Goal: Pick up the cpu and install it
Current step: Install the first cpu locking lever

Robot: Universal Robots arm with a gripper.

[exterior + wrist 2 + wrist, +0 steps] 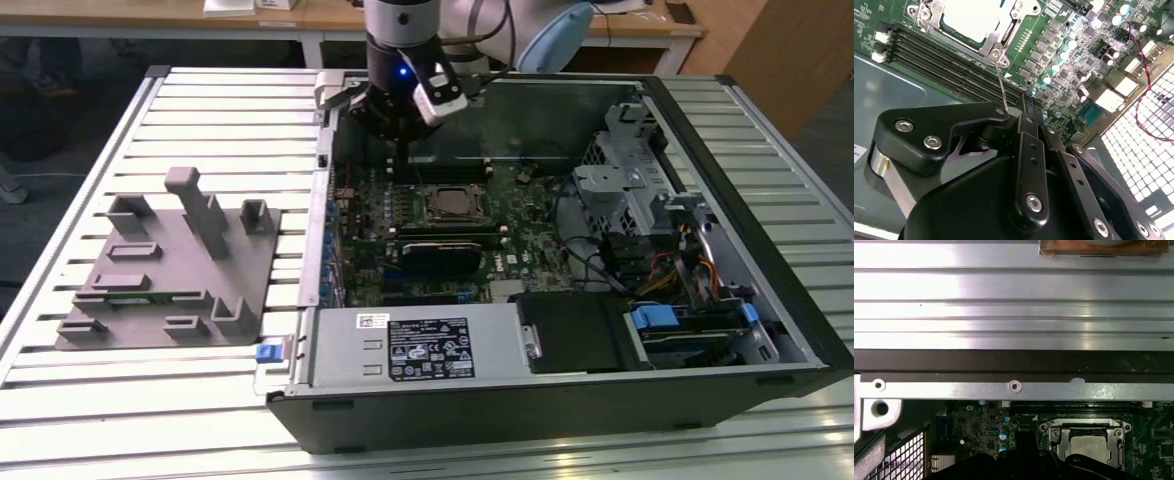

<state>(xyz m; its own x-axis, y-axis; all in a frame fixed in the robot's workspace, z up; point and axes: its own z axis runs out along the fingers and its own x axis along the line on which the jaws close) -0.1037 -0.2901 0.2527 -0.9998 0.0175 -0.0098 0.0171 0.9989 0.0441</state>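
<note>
The small square cpu with its pale silver metal top [450, 204] sits in the metal-rimmed socket frame [1085, 432] on the green motherboard [521, 240] inside the open black computer case [561, 400]. The black gripper [400, 150] hangs above the board just beyond the socket; its jaws are shut. A grey plastic fixture [174, 270] lies on the slatted worktop [80, 200].

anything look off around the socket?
Nothing stands out. The cpu sits square in the socket frame on the motherboard, with no visible tilt. The gripper hangs above the board beside it.
</note>
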